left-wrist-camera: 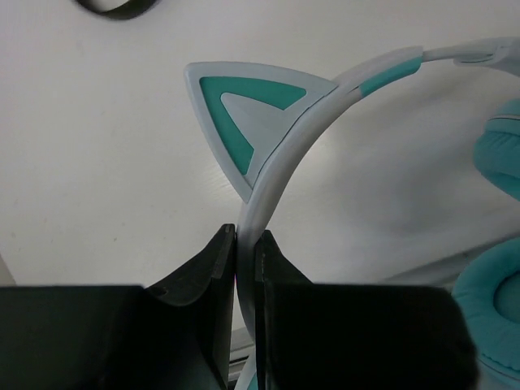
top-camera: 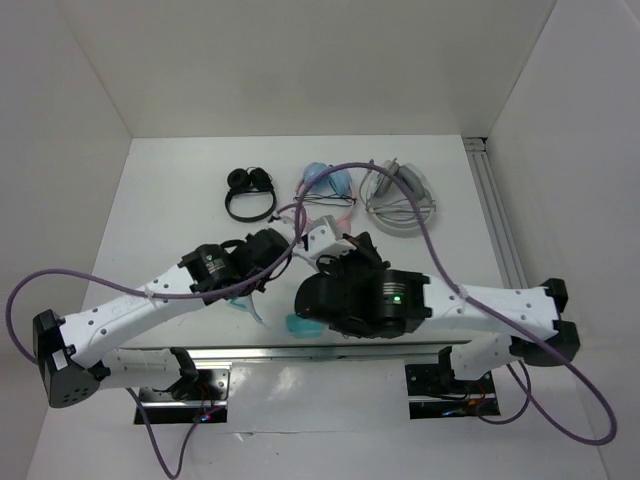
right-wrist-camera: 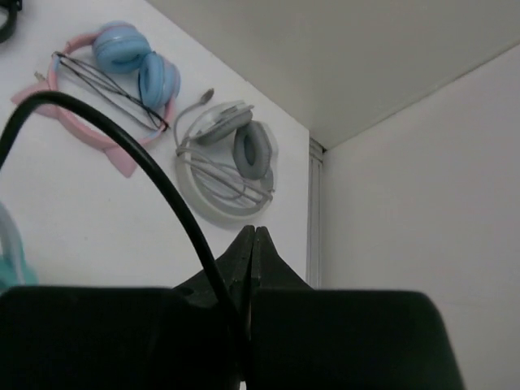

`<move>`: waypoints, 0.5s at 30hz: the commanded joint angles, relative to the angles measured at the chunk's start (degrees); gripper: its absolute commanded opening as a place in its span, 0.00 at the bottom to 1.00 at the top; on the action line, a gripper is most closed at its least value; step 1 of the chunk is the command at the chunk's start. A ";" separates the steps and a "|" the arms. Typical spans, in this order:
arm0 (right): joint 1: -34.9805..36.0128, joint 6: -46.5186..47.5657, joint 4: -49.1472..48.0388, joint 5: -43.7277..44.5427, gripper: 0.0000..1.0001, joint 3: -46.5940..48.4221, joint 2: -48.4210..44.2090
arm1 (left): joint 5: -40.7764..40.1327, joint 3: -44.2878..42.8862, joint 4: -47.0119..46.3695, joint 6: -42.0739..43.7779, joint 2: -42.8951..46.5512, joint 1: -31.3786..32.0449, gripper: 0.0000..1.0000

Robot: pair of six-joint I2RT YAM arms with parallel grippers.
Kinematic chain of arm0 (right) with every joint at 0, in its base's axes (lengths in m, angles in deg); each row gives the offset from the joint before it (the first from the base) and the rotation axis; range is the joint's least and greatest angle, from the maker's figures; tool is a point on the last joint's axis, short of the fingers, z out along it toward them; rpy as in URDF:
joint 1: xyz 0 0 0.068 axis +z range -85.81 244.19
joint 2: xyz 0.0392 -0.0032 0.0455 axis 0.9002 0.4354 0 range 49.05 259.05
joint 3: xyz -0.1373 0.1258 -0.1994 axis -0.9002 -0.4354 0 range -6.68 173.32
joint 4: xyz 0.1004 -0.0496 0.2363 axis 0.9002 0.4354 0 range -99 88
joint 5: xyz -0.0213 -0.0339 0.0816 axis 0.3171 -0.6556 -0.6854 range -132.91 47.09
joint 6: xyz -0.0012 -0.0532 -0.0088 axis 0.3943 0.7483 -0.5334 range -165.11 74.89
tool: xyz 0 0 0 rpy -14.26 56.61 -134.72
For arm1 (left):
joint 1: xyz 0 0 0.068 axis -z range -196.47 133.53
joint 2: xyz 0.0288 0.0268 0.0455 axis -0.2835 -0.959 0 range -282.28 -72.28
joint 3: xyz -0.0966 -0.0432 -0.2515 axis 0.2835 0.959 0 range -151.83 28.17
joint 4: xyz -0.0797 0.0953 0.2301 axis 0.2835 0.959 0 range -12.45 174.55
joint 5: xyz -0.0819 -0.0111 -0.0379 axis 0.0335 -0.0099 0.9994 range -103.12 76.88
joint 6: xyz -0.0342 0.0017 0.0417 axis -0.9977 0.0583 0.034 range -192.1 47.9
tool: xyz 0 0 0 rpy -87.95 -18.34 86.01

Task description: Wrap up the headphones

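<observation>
The headphones have a white headband (left-wrist-camera: 268,175) with a teal-and-white cat ear (left-wrist-camera: 244,114) and teal ear cups (left-wrist-camera: 496,317). My left gripper (left-wrist-camera: 246,237) is shut on the headband just below the cat ear. In the top view one teal cup (top-camera: 300,327) peeks out beneath the arms. The thin black cable (right-wrist-camera: 122,142) arcs up and runs down into my right gripper (right-wrist-camera: 254,233), which is shut on it. Both grippers hang close together over the table's middle, and the arms hide most of the headphones from above.
At the back of the table lie a small black pair (top-camera: 250,190), a light-blue pair on a pink band (right-wrist-camera: 122,65) and a grey-white headset with coiled cord (right-wrist-camera: 231,154). A metal rail (top-camera: 495,220) runs along the right wall. Purple arm cables (top-camera: 420,215) loop overhead.
</observation>
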 commanded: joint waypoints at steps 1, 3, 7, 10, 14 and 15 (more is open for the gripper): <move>0.41 23.18 -26.09 0.04 0.00 -5.27 -11.25 | 9.03 0.70 -8.17 5.29 3.49 7.49 0.00; 0.41 33.04 -41.96 -5.21 0.00 -10.12 -18.03 | 10.96 2.19 -8.80 6.78 5.33 9.80 0.00; -0.12 32.55 -41.37 -7.97 0.00 -11.01 -19.81 | 17.27 2.19 -10.03 8.98 7.71 13.92 0.00; -1.95 33.61 -41.71 -6.83 0.00 -10.49 -17.79 | 24.06 2.72 -10.73 10.22 8.24 14.64 0.00; -9.51 32.55 -41.97 -13.15 0.00 -8.82 -17.26 | 28.11 2.72 -11.26 10.75 8.24 15.17 0.00; -10.39 32.55 -42.76 -14.03 0.00 -8.82 -16.56 | 28.64 2.72 -11.26 10.75 7.46 15.17 0.00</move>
